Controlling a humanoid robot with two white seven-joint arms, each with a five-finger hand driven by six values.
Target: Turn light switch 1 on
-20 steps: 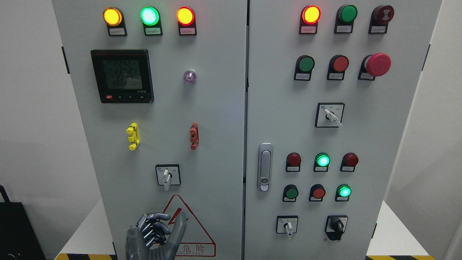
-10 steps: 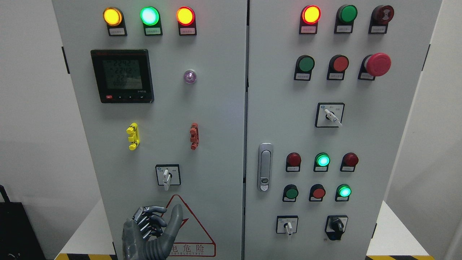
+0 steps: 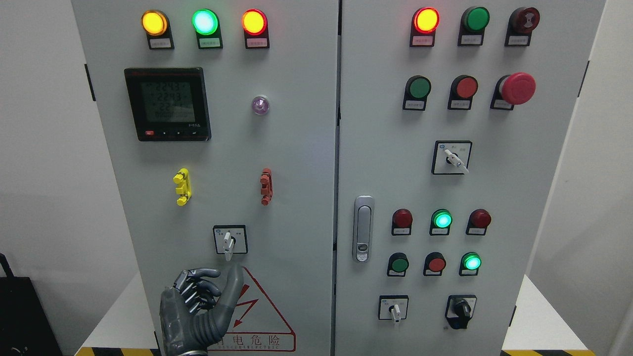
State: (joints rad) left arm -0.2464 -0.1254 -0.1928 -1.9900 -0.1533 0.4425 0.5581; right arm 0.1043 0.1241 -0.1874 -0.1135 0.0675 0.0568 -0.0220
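Reaching up from six o'clock on the left door, the left hand (image 3: 198,309) has its fingers curled in loosely toward the palm with the thumb raised, and it grips nothing. Its thumb tip sits just below the switch (image 3: 228,241), which lies at twelve o'clock from the hand, under the yellow clip (image 3: 181,186) and red clip (image 3: 266,186). The switch's white lever points to six o'clock, seemingly unturned. So the approach looks nearly done; grasping and rotating the lever remain. The right door (image 3: 494,198) and its handle (image 3: 363,228) play no part, and the right hand is out of sight.
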